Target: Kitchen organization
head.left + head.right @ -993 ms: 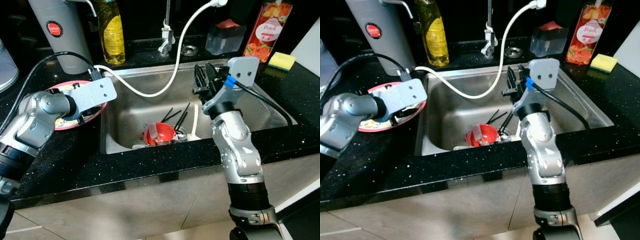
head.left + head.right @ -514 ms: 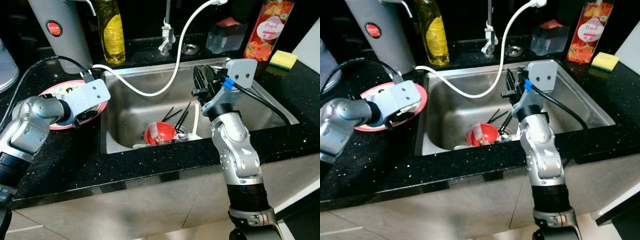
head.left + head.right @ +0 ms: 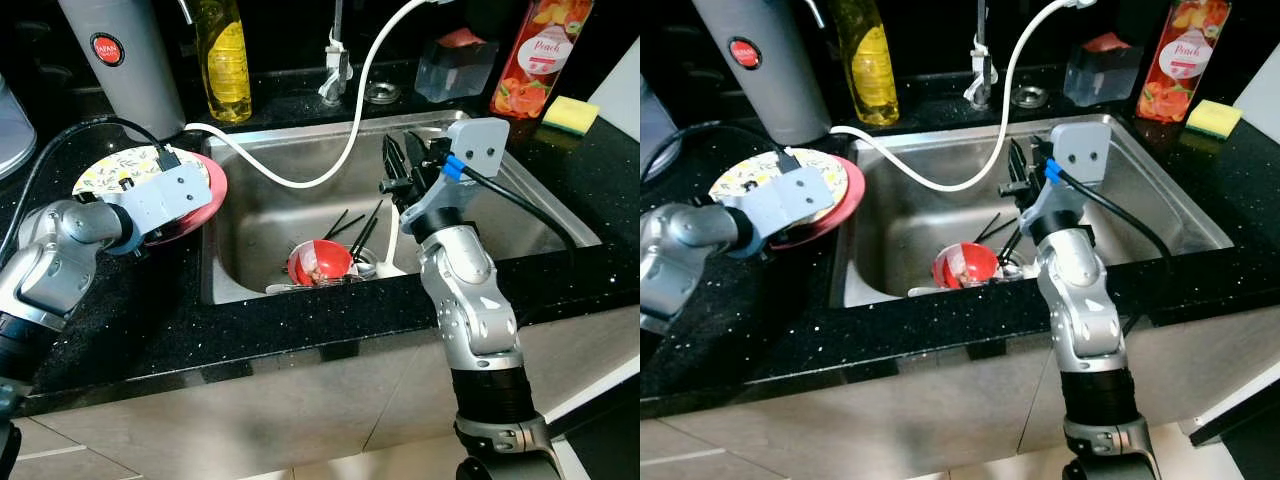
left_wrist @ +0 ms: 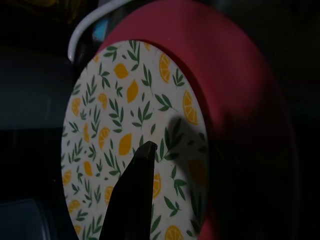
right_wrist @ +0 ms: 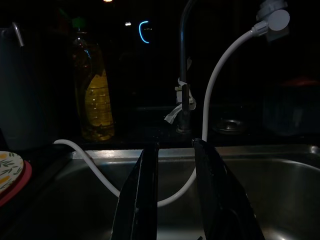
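Plates: lemon-print plate (image 3: 125,170) on red plate (image 3: 207,188), countertop left of sink (image 3: 520,215). Left gripper (image 4: 136,192) over them, finger state unreadable. Right gripper (image 5: 174,165) open, empty. Lift stack level.

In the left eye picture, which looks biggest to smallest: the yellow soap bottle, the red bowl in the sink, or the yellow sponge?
1. Yellow soap bottle
2. Red bowl
3. Yellow sponge

The bowl sits nearer the camera than the sponge, so that gap is unsure.
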Controlling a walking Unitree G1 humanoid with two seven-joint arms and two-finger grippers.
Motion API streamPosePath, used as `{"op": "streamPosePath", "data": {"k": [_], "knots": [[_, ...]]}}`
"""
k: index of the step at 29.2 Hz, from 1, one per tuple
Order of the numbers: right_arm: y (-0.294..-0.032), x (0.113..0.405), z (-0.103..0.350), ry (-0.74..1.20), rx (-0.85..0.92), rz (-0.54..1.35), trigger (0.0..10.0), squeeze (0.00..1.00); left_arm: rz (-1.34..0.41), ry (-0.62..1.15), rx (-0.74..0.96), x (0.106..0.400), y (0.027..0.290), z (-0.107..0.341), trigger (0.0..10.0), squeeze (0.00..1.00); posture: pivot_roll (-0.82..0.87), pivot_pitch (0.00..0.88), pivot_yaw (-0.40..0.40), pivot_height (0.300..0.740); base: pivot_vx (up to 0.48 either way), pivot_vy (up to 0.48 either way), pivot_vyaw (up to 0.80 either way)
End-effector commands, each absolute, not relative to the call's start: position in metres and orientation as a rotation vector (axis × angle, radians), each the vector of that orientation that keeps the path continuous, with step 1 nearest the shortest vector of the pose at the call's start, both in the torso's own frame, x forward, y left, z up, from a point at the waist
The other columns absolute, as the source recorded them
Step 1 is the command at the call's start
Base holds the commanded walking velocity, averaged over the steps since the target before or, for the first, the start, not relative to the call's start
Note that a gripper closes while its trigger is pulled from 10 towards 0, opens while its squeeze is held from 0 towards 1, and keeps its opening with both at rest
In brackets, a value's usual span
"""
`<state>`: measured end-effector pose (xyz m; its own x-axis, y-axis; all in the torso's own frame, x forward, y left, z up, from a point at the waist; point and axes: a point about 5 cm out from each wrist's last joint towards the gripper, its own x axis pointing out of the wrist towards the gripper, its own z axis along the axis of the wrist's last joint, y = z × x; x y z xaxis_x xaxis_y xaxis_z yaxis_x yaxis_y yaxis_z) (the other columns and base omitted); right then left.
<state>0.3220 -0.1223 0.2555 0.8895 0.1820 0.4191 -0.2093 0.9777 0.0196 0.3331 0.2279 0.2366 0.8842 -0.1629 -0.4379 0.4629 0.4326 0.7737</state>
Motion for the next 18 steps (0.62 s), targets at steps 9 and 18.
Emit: {"op": "streamPosePath", "data": {"k": [9,18], "knots": [[-0.121,0.323,0.253,-0.407,0.067,0.209,10.0,0.00,-0.357,0.292,1.111,0.334,0.225,0.230,0.0,0.00,0.12,0.100,0.008,0.740,0.000,0.000,0.00],[-0.121,0.324,0.253,-0.407,0.069,0.208,10.0,0.00,-0.271,0.192,1.220,0.338,0.225,0.241,0.0,0.00,0.12,0.102,0.006,0.740,0.000,0.000,0.00]]}}
